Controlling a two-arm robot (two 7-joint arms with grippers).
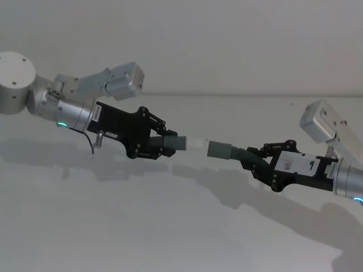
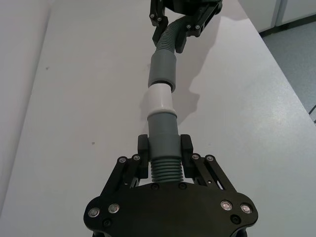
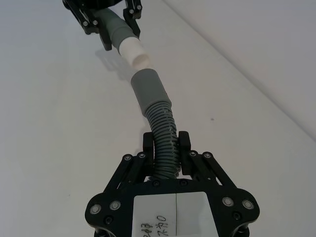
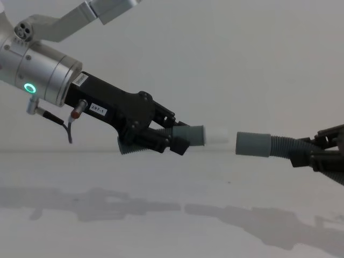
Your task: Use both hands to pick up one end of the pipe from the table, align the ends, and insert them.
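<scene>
Both pipe pieces hang above the white table (image 1: 170, 226). My left gripper (image 1: 164, 144) (image 2: 164, 145) (image 4: 172, 141) is shut on the grey cuff of one piece. That piece's grey cuff (image 1: 177, 143) ends in a pale whitish tip (image 1: 195, 143) (image 4: 217, 137) pointing right. My right gripper (image 1: 258, 158) (image 3: 166, 143) (image 4: 306, 156) is shut on the ribbed hose of the other piece. Its wide grey cuff (image 1: 220, 150) (image 4: 252, 143) faces the tip. The two ends are nearly in line, with a small gap between them, and the wide cuff sits slightly lower.
A plain pale wall (image 1: 227, 45) rises behind the table. In the left wrist view the table's far side edge (image 2: 276, 64) drops to a grey floor (image 2: 301, 54). Shadows of both arms lie on the table below them.
</scene>
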